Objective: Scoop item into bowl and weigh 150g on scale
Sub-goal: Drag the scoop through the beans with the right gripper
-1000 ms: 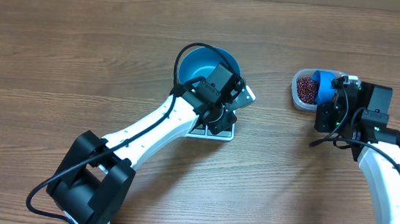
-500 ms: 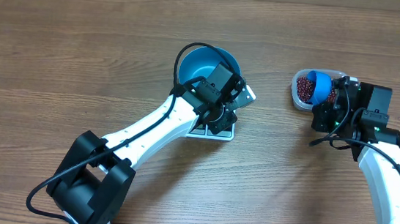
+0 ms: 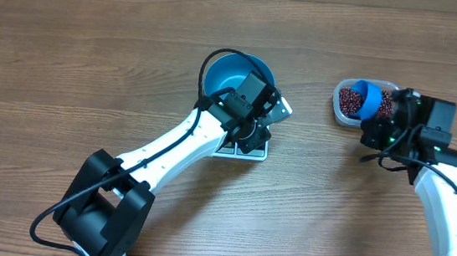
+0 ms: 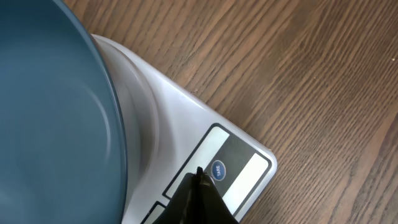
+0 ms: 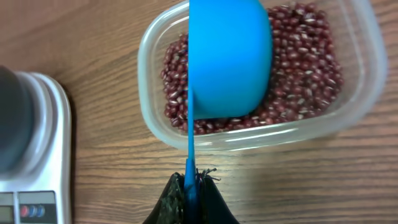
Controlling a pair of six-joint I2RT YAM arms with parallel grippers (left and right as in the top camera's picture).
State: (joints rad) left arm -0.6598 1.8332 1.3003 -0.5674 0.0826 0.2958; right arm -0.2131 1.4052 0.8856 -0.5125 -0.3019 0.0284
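The right claw point(image 5: 189, 180), clamped on the scoop point(image 5: 230, 59) handle, has turned a little, the scoop now over the beans point(image 5: 298, 62) in the tub point(image 5: 280, 135) toward the surface's right edge, so loading seems underway. The left claw point(image 4: 200, 186), pinched together, stays at the scale point(image 4: 180, 118) under the empty-looking bowl point(image 4: 56, 112).

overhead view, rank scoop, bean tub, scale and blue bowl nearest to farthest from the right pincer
1. scoop, held in the right pincer, over the tub.
2. bean tub, just left of the pincer.
3. scale and blue bowl, far to the left; the bowl sits on the scale, so too close to call.
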